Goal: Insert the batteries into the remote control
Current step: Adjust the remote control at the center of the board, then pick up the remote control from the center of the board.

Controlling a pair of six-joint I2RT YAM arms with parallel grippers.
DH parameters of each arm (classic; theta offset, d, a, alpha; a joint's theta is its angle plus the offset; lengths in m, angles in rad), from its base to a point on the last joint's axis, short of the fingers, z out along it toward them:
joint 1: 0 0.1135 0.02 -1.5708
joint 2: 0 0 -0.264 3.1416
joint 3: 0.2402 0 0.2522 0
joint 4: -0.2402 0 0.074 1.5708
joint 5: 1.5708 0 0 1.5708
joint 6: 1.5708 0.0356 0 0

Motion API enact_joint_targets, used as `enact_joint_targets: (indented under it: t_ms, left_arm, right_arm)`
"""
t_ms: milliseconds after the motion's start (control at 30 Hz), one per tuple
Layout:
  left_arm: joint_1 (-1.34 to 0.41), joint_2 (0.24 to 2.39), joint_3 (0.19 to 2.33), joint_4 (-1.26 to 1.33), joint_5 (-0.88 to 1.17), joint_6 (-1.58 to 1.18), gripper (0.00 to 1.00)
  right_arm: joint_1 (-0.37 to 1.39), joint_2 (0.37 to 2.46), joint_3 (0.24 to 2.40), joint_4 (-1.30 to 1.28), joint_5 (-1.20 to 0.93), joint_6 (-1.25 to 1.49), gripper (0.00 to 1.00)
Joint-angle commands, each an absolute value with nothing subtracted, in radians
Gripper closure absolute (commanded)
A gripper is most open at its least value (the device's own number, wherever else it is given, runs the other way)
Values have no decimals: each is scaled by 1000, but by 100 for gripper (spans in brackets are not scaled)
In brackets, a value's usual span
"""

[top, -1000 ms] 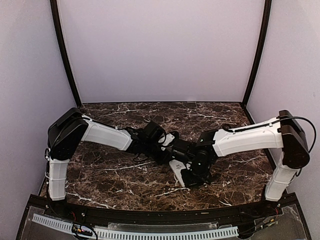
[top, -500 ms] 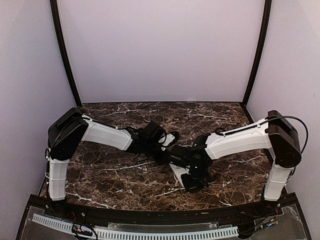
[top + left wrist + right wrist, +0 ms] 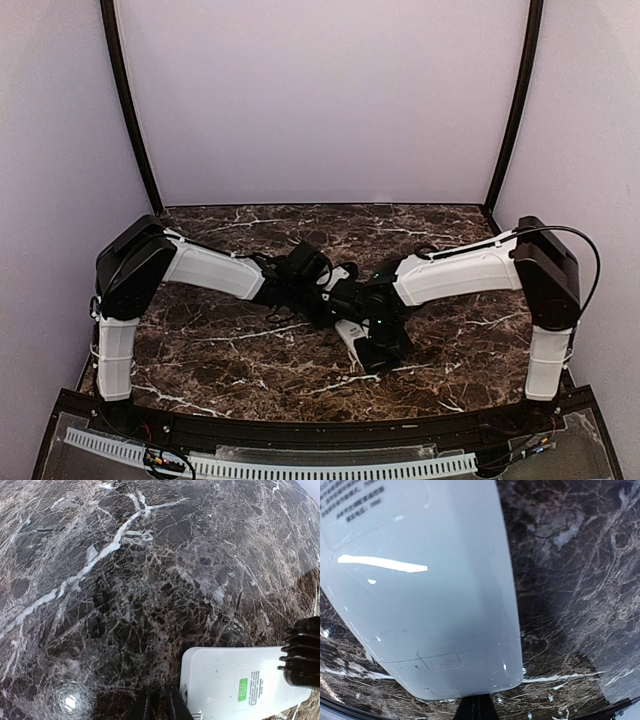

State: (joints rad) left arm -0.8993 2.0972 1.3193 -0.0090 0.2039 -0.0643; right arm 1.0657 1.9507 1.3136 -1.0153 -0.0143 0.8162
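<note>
The small white oblong plastic remote control (image 3: 350, 334) lies flat on the dark brown marble desk (image 3: 230, 350), just toward 6 o'clock from the desk's middle. Both arms meet over it in the top view, and its 3 o'clock part is hidden under the right arm's black wrist.

The left wrist view has the remote at 4 o'clock, plain back face up, with a small green sticker (image 3: 242, 686) beside lines of fine print. A black ribbed piece (image 3: 302, 652) overlaps its 3 o'clock end. The left pincer (image 3: 160, 707) sits at 6 o'clock of that view, touching or almost touching the remote's near corner. Its 2 dark tips are close, with only a thin slit between them; I cannot tell whether they clamp anything.

The right wrist view is filled from 9 to 12 o'clock by the remote's glossy back, with a printed label (image 3: 355, 502) at 11 o'clock. A faint seam and latch outline (image 3: 440, 661) crosses near its rounded end. The right pincer (image 3: 475, 707) shows as 1 dark point at 6 o'clock, its tips pressed together just beside that rounded end.
</note>
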Motion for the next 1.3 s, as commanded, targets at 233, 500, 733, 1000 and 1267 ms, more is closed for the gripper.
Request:
enact_joint_targets:
  t_ms: [233, 500, 733, 1000, 1267]
  left_arm:
    - [-807, 2043, 1317, -88, 183, -74, 67]
    - [-775, 1848, 1303, -120, 26, -61, 27]
    - [-768, 1710, 1254, -112, -99, -87, 21]
    - [-768, 1684, 1232, -90, -69, -79, 22]
    - [-768, 1683, 1236, -87, -52, -65, 25]
  right_arm:
    - [1044, 1648, 1216, -954, 90, 644, 44]
    - [1023, 1843, 1429, -889, 193, 462, 1]
    - [994, 2102, 1625, -939, 233, 385, 1]
    - [982, 2140, 1592, -885, 94, 365, 18]
    - [979, 2128, 1524, -860, 35, 390, 41]
